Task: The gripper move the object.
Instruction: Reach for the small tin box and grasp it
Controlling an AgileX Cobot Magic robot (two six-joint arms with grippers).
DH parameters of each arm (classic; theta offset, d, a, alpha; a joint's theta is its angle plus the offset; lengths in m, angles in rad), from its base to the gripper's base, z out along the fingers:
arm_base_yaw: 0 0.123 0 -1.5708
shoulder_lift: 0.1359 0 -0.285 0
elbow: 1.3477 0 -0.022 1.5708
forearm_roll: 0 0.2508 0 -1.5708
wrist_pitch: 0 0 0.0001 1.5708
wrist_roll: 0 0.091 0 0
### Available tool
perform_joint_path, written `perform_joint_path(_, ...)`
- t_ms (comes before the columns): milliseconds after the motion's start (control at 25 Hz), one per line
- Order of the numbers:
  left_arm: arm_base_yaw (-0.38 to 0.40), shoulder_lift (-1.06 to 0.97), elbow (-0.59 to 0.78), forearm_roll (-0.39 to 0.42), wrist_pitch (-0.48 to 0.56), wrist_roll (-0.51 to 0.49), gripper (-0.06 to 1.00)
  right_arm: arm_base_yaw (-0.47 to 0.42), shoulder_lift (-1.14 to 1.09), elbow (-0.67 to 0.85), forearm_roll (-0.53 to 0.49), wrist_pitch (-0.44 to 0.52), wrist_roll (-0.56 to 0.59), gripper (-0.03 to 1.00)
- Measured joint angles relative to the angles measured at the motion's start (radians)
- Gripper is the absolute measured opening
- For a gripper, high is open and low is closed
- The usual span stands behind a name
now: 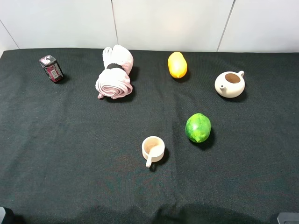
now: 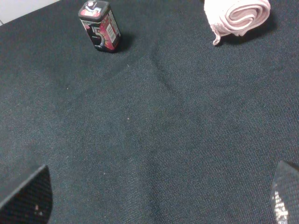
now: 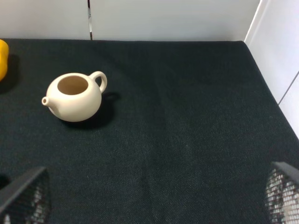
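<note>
Now, your left pincer [image 2: 155,198] is hanging over the bench [image 1: 70,168], spread wide apart, gripping nothing. Your right pincer [image 3: 153,198] is gaping just as wide, near the teapot [image 3: 74,98], also gripping nothing. The carton [image 1: 51,68] is standing upright at the bench's far left corner, well apart from both pincers and the pink cloth [image 1: 114,74].

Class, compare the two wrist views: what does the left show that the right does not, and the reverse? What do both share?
Left wrist only: the dark red carton and the rolled pink cloth. Right wrist only: the beige teapot and the edge of a yellow fruit. Both: the black tabletop, and an open, empty gripper, the left gripper and the right gripper.
</note>
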Motion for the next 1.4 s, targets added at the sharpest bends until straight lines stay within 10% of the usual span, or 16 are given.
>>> perform_joint_path(1400,0.0,0.14,-0.048,0.043,0.0,-0.075,0.99,0.0,0.0,0.0,0.0,0.0,0.0,0.69)
